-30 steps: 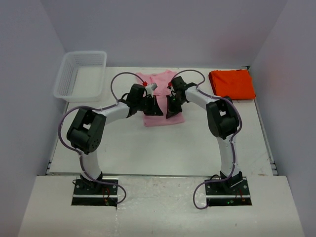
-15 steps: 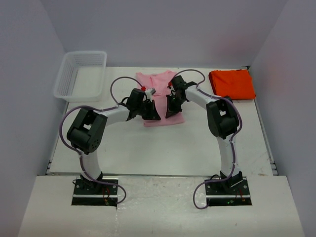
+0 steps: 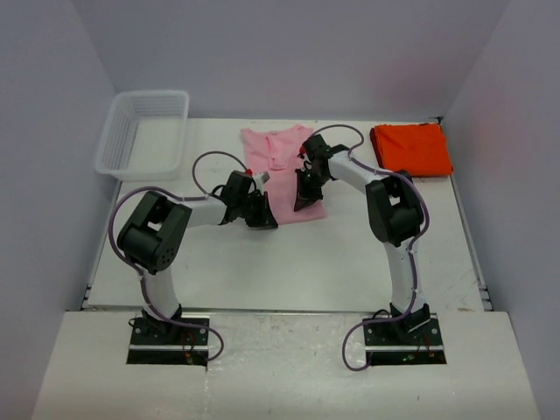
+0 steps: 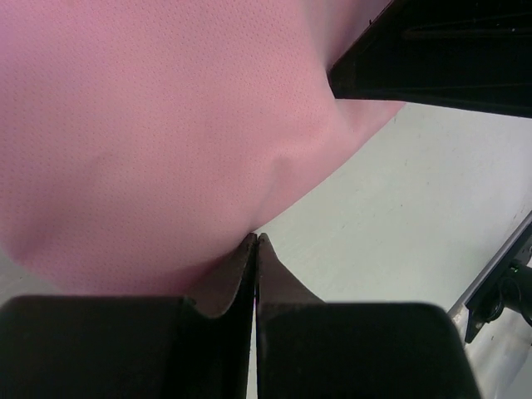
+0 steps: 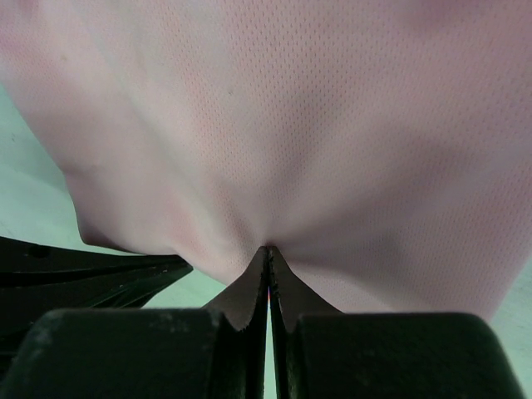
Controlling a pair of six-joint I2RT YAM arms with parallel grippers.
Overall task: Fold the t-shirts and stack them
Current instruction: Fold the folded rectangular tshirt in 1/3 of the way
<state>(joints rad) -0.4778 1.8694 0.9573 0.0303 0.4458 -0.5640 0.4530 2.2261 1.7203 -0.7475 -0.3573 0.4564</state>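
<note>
- Between the two hands, the pink t-shirt (image 3: 284,162) lies spread on the surface (image 3: 289,262), its collar at the end far from both hands and its hem at their fingertips.
- Left hand (image 4: 255,240): fingers pressed together, resting at the hem edge of the pink t-shirt.
- Right hand (image 5: 268,249): fingers pressed together too, pressing on the same cloth near the middle of the hem.
- Well off to the outer side of the right hand, the orange-red t-shirt (image 3: 411,149) sits as a neat folded square, so that one looks done.
- Left to do, as I judge it: the pink t-shirt seems narrowed at the sides but still lies at full length, so it needs its lengthwise fold and then stacking with the orange-red one.
- Beyond the left hand, on its outer side, the basket (image 3: 144,131) stands apart from both shirts.
- Compared with a second ago, the left hand has drawn back toward its own base, while the right hand has barely shifted.
</note>
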